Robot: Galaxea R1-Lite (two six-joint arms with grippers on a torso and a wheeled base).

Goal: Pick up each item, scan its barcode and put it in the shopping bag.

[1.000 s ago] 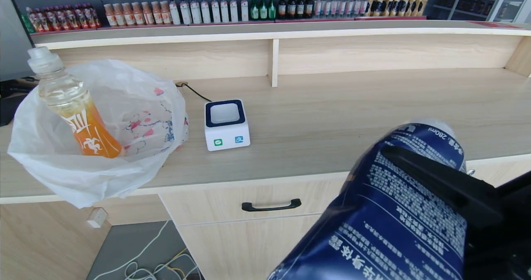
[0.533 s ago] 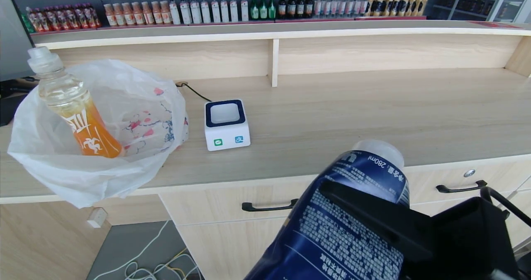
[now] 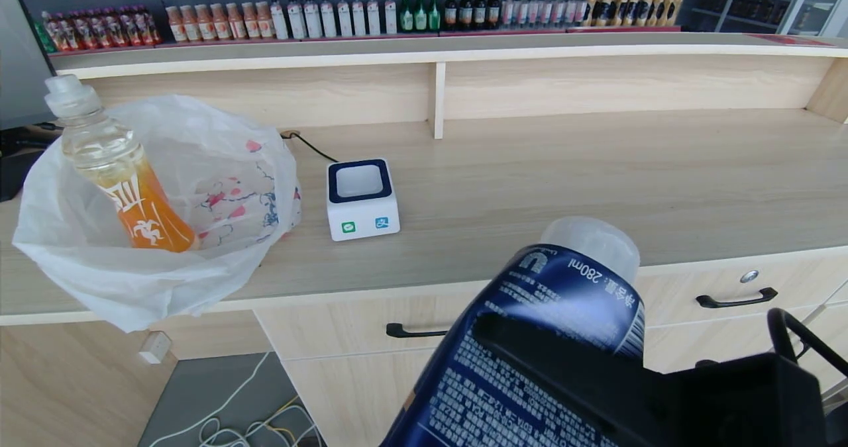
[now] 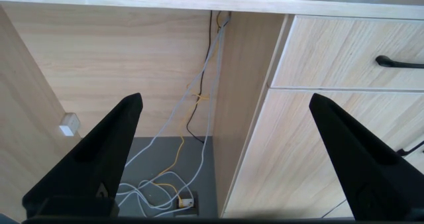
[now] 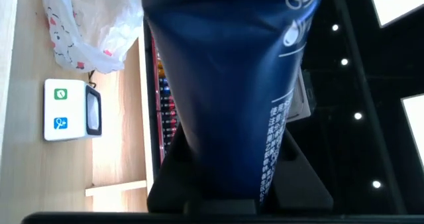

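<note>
A dark blue bottle (image 3: 563, 281) with a pale cap hangs tilted in front of the counter's front edge, cap pointing toward the counter, and my right gripper (image 3: 530, 361) is shut on its body. The right wrist view has the same blue bottle (image 5: 225, 85) running up the picture. The white barcode scanner (image 3: 361, 198) with a dark-framed window sits on the counter, left of and beyond the bottle. Further left stands the white plastic shopping bag (image 3: 152, 281), with an orange drink bottle (image 3: 126, 182) leaning inside. My left gripper (image 4: 225, 164) is open and holds nothing, low in front of the cabinet.
The wooden counter (image 3: 596, 169) has a raised back shelf with a divider (image 3: 436, 99), and rows of drink bottles (image 3: 371, 15) stand behind it. Drawer handles (image 3: 417, 332) (image 3: 735, 299) sit under the front edge. Cables (image 4: 169, 184) lie on the floor below.
My right gripper has carried the blue bottle left and lower across the head view, bringing its cap closer to the scanner's side. Bag, orange bottle and scanner have stayed put.
</note>
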